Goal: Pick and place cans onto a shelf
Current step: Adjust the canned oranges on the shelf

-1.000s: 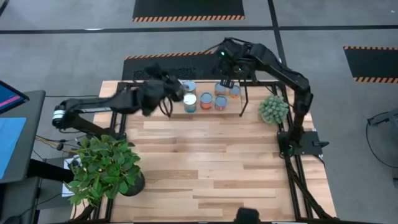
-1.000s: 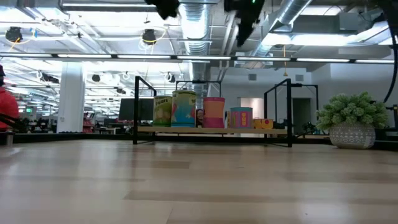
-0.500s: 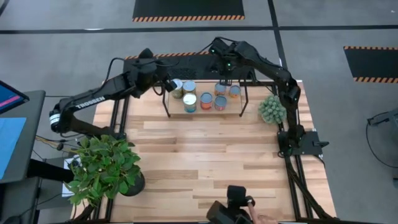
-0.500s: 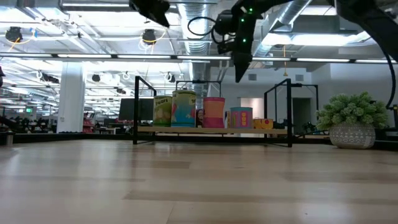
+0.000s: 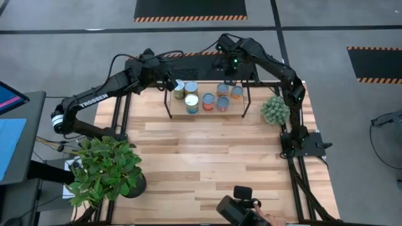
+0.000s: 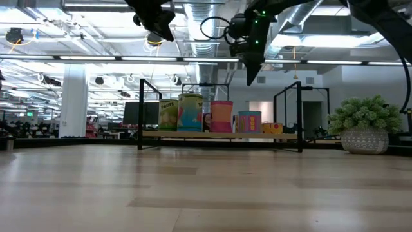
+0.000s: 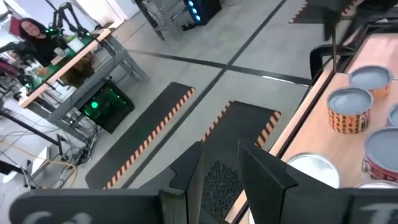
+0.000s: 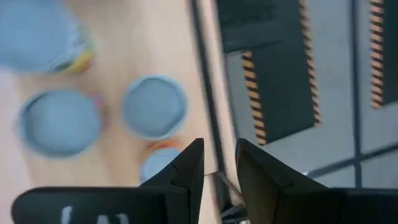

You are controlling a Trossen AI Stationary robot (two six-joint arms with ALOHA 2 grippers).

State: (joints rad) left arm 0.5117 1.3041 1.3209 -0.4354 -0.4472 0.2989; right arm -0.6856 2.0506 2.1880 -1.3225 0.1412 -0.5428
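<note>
Seven cans stand upright on the low light-wood shelf (image 5: 242,88) at the table's far edge: a green-yellow one (image 5: 179,90), silver-topped ones (image 5: 192,102) and orange-sided ones (image 5: 222,102). In the low view they stand in a row (image 6: 190,113) on the board (image 6: 219,135). My left gripper (image 5: 166,79) hangs high beyond the shelf's far left corner, empty, fingers close together (image 7: 221,155). My right gripper (image 5: 227,70) hangs high beyond the shelf's far edge, pointing down (image 6: 251,71), empty, fingers close together (image 8: 219,146).
A big leafy plant (image 5: 103,169) stands at the near left corner. A small potted plant (image 5: 276,110) stands right of the shelf. A hand with a black device (image 5: 242,210) shows at the near edge. Bare planks (image 5: 207,157) lie in front of the shelf.
My left arm has swung from beside the shelf's left end out toward the far edge, and its gripper now hangs beyond the shelf's far left corner. My right gripper has drawn back toward the far edge and come lower. The cans have stayed put.
</note>
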